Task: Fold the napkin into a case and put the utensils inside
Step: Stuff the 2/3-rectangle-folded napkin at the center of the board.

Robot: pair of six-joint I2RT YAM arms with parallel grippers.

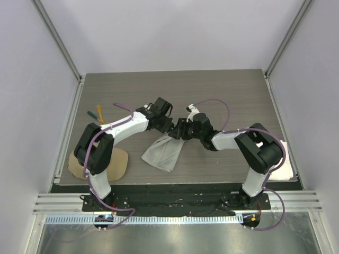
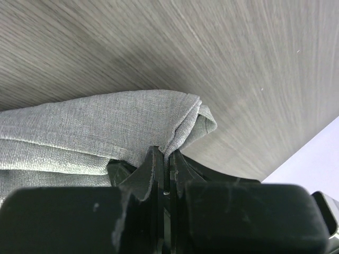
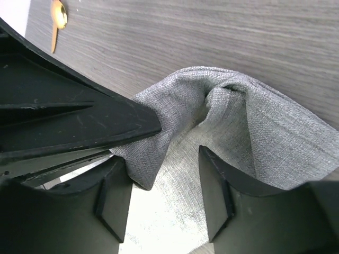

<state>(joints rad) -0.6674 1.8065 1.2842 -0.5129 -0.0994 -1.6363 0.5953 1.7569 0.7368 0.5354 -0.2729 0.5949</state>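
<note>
1. The napkin [image 1: 165,151] lies mid-table, toward the near edge, between the two arms. Its far end is gathered up where the grippers meet.
2. It is a light grey, fine-woven cloth, doubled into a tapering strip. The layered edges show at the held end, along with a soft, bulging fold. It does not yet look like a neat case.
3. The left gripper [image 2: 167,157] is clamped on the napkin's edge, with only cloth between the jaws. This hold probably keeps the layers together and the fold raised.
4. The right gripper [image 3: 164,196] is spread, with the cloth hanging between its fingers [image 3: 217,190] and not pinched. It seems placed to take a second hold just beside the left one, so the fold can be drawn over.
5. The utensils [image 1: 97,114] lie at the far left of the table [image 1: 222,90], well apart from the napkin. They are likely waiting there until a pocket exists.
6. A tan cap [image 1: 108,165] sits near left and a white towel [image 1: 286,166] near right, both apart from the work.
</note>
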